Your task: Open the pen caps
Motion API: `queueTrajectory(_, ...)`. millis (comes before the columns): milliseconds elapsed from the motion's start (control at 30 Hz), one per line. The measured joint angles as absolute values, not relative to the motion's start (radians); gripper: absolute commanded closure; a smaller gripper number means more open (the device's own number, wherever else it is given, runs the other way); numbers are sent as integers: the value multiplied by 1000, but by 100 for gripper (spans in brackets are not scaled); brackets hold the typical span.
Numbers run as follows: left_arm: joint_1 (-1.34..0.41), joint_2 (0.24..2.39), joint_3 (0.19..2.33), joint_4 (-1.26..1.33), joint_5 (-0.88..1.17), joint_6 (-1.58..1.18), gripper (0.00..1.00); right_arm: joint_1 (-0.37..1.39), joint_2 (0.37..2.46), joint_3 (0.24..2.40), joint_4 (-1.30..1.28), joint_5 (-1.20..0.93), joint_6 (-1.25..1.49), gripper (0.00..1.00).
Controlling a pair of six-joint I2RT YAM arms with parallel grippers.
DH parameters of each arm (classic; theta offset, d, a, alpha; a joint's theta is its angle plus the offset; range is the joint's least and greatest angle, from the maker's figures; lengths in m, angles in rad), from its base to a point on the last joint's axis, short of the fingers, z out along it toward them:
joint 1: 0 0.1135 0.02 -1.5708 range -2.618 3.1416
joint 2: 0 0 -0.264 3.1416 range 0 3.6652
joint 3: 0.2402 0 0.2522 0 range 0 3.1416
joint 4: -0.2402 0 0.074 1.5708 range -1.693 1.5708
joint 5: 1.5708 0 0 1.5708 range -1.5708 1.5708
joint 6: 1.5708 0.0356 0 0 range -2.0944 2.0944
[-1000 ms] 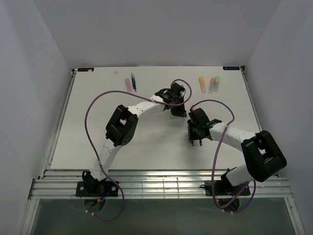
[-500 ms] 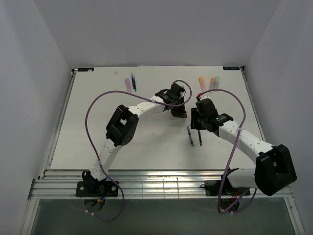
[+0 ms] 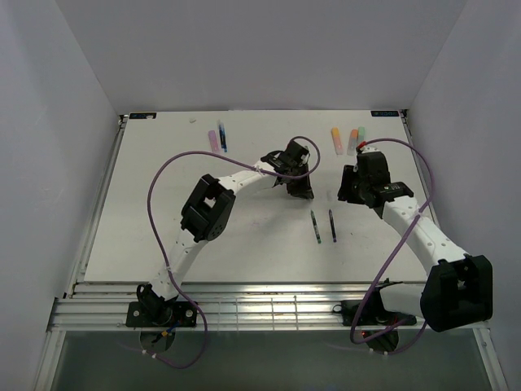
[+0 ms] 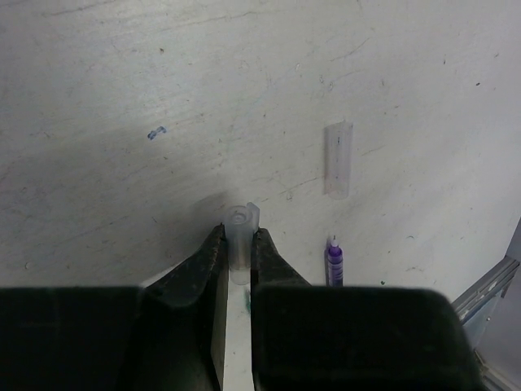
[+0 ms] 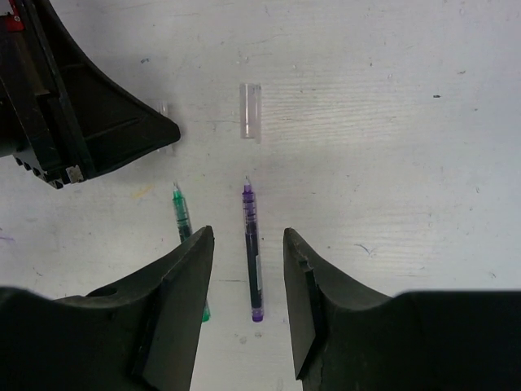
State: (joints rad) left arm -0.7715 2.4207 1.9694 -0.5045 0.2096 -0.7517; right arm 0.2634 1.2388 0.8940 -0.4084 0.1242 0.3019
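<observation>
My left gripper is shut on a clear pen cap and holds it just above the table. A second clear cap lies loose on the table. Two thin uncapped pens lie side by side: a green one and a purple one. My right gripper is open and empty, raised above the purple pen. A pink marker and a slim blue one lie at the back left.
Yellow-orange, orange and mint green markers lie at the back right, just beyond my right wrist. The left gripper fills the upper left of the right wrist view. Purple cables loop over both arms.
My right gripper has lifted off the two thin pens and swung back and right, leaving both pens uncovered on the table. My left gripper has hardly moved.
</observation>
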Motion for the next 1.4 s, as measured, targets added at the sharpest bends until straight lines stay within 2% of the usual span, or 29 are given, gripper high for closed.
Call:
queueTrajectory(133,-772,2431,1981,-503,212,-752,69,252,1242,894,-411,104,293,54)
queueTrajectory(400,-772,2466,2029,-490,234,-761,59,236,1248,886,-410,84,279,54)
queueTrajectory(800,-769,2452,2000,-459,235,-769,54,200,1281,886,-408,52,271,54)
queueTrajectory(967,-765,2367,1876,-413,193,-758,31,193,1368,919,-400,41,253,52)
queueTrajectory(1033,-760,2314,1813,-403,164,-745,21,189,1435,982,-405,38,246,47)
queueTrajectory(1067,-756,2289,1783,-403,150,-736,9,186,1475,1022,-400,38,241,43)
queueTrajectory(1100,-750,2263,1757,-398,141,-725,4,183,1522,1076,-395,37,233,33)
queueTrajectory(1200,-725,2189,1684,-364,130,-711,2,174,1635,1208,-371,37,210,21)
queueTrajectory(1400,-654,2055,1605,-282,144,-688,2,163,1859,1485,-334,23,171,21)
